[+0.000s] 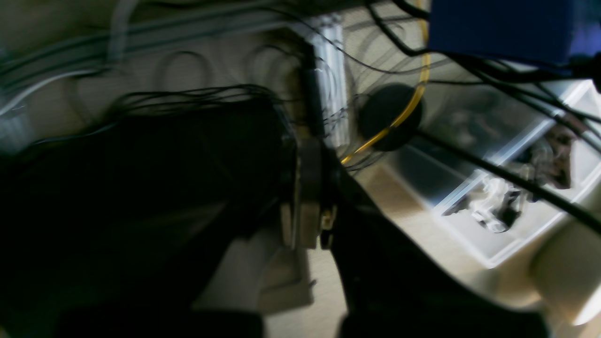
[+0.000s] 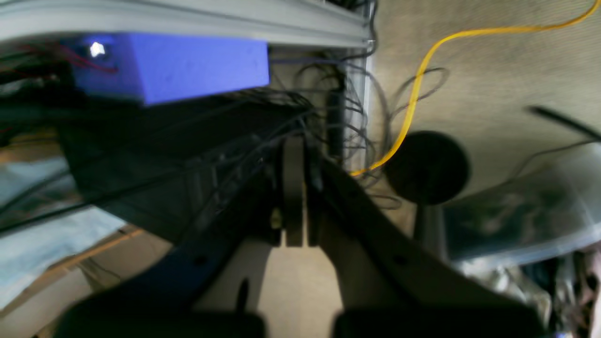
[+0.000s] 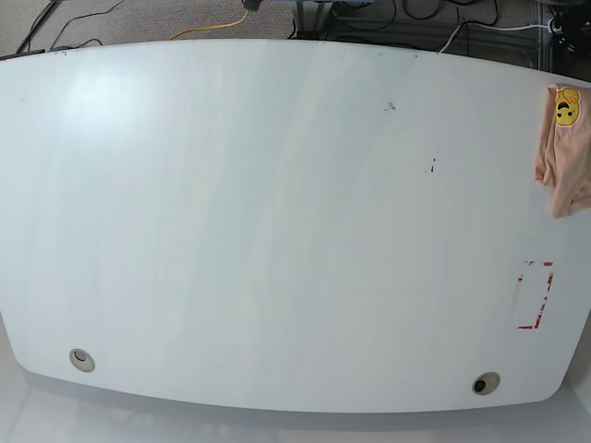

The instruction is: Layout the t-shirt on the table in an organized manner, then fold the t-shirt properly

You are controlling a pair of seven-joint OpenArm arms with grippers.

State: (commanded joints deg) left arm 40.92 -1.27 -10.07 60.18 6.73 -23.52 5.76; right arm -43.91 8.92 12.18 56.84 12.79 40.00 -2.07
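Shirt: peach t-shirt (image 3: 561,152) bunched at the table's (image 3: 277,221) right edge in the base view, smiley print (image 3: 566,111) showing, partly out of frame.
Tape: red rectangle (image 3: 536,295) below the t-shirt, well apart.
Grommets: two (image 3: 82,359) (image 3: 485,383) near the table's front edge.
Left gripper (image 1: 307,197): below table level, jaws together, holding nothing.
Right gripper (image 2: 295,197): same, jaws together, empty, yellow cable (image 2: 422,80) beyond.
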